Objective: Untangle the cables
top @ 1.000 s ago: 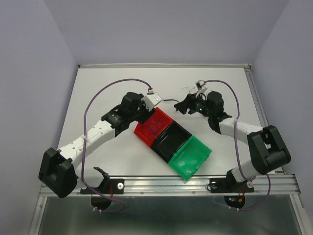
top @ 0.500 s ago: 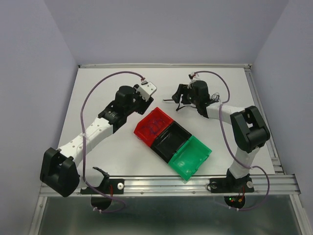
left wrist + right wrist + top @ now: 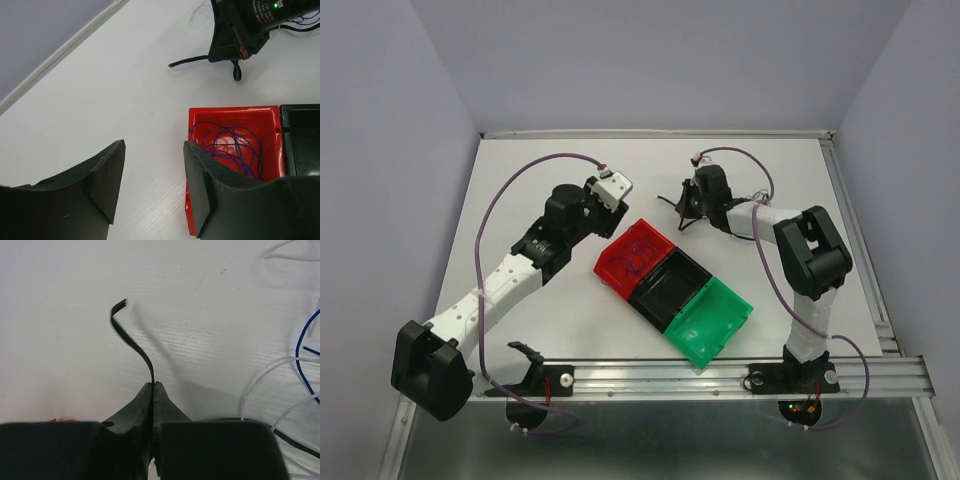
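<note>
Black cable [image 3: 129,340] curling up off the desk [image 3: 125,90], its end pinched in the right gripper [image 3: 153,385], which is clamping it at 1 o'clock of the red bin [image 3: 235,110]. Blue cable [image 3: 638,257] sitting coiled in that bin. Left gripper [image 3: 152,175] hanging open at 11 o'clock. Lilac-grey walls [image 3: 650,60] enclosing the white desk.

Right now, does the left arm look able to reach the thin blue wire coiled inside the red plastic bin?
Probably yes. The left gripper is open close to the red bin, whose top is uncovered, and nothing lies over the blue wire.
</note>
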Robot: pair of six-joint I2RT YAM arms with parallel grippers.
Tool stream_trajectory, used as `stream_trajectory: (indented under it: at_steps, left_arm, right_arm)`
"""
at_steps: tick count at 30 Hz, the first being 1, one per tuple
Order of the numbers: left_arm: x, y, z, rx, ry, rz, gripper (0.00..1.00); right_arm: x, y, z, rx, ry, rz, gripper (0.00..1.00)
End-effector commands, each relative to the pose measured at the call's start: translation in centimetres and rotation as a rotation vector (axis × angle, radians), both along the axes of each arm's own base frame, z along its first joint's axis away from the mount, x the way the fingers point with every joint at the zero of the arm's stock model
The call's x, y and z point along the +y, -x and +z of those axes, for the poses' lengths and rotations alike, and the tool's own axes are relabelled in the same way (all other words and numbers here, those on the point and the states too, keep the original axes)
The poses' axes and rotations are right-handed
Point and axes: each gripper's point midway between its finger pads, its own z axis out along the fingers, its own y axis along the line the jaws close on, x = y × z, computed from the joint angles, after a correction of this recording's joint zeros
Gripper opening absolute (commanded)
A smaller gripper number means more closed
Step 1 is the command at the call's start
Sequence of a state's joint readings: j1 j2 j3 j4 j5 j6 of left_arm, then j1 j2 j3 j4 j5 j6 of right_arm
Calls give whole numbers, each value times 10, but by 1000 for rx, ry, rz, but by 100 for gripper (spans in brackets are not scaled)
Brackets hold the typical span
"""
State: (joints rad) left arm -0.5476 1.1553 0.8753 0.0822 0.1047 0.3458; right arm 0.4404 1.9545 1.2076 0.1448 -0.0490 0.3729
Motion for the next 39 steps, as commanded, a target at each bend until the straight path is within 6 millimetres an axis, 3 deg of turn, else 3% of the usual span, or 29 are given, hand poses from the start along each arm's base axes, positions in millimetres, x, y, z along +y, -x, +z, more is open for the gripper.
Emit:
stream_trajectory:
  at_steps: [1,5,7,8,9,11,13,15,17,20,21,23,24,30,34,39]
  left_arm:
    - [-3,-3,12,-43,40,-1,61]
    - [-2,-6,13,-50,41,16,61]
    - [0,-7,15,-60,47,30,61]
    - [2,-6,15,-62,47,35,61]
    - [2,-7,17,-75,52,37,61]
    - [5,-7,21,-88,57,52,61]
    - [7,-9,26,-99,71,62,61]
    - [7,-9,34,-111,83,62,61]
    - [6,-9,49,-134,111,57,61]
    - [-3,-7,75,-163,159,8,62]
    - [-6,-7,82,-168,183,-6,62]
    - [-19,-6,99,-173,236,-63,63]
    - [-24,-5,105,-173,254,-84,64]
    - [-64,7,150,-191,359,-313,66]
    - [-81,18,179,-243,399,-448,68]
    - [-99,20,218,-327,474,-561,72]
  right_arm:
    - [14,-6,51,-95,-36,37,1]
    - [21,-9,105,-207,-77,73,1]
    - [23,-11,169,-326,-118,83,0]
    - [23,-10,169,-327,-117,87,1]
    - [19,-6,201,-384,-140,84,1]
    - [17,-1,244,-463,-170,81,1]
    - [10,13,305,-568,-211,81,1]
    - [4,23,344,-635,-238,72,1]
    - [-7,39,398,-734,-276,57,1]
    - [-25,53,449,-833,-315,-5,1]
    - [-31,61,477,-888,-337,-17,1]
    - [-40,65,506,-943,-358,-57,1]
    - [-45,77,538,-1007,-390,-60,1]
    - [-57,102,618,-1153,-515,-73,1]
    - [-64,102,631,-1183,-542,-117,1]
    - [-58,99,628,-1179,-563,-94,1]
